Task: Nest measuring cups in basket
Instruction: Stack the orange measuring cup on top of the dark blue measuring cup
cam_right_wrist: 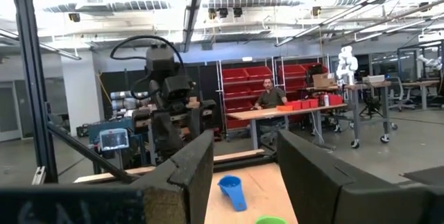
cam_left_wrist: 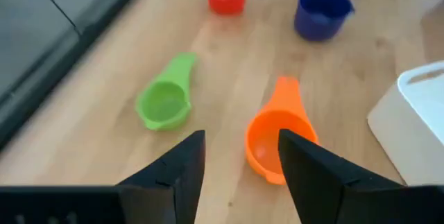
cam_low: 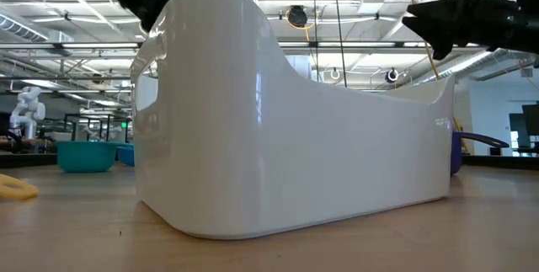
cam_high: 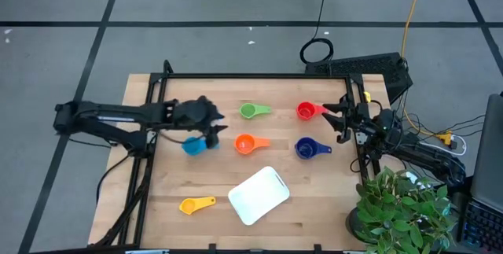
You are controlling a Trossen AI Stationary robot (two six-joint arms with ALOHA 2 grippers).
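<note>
Several measuring cups lie open side up on the wooden table: green (cam_high: 253,111), red (cam_high: 306,111), orange (cam_high: 247,144), navy (cam_high: 308,149), yellow (cam_high: 196,204) and blue (cam_high: 192,145). The white basket (cam_high: 258,195) stands at the near middle on its base. My left gripper (cam_high: 220,126) hovers open above the table, just past the blue cup. In its wrist view the orange cup (cam_left_wrist: 274,141) lies ahead of its fingers. My right gripper (cam_high: 336,115) stands open and raised at the right edge, near the red cup's handle, with nothing between its fingers (cam_right_wrist: 201,161).
A black frame (cam_high: 236,75) runs round the table's far and side edges. A potted plant (cam_high: 401,207) stands at the near right corner. In the low view the basket (cam_low: 295,129) fills most of the picture. A person sits at a table far behind.
</note>
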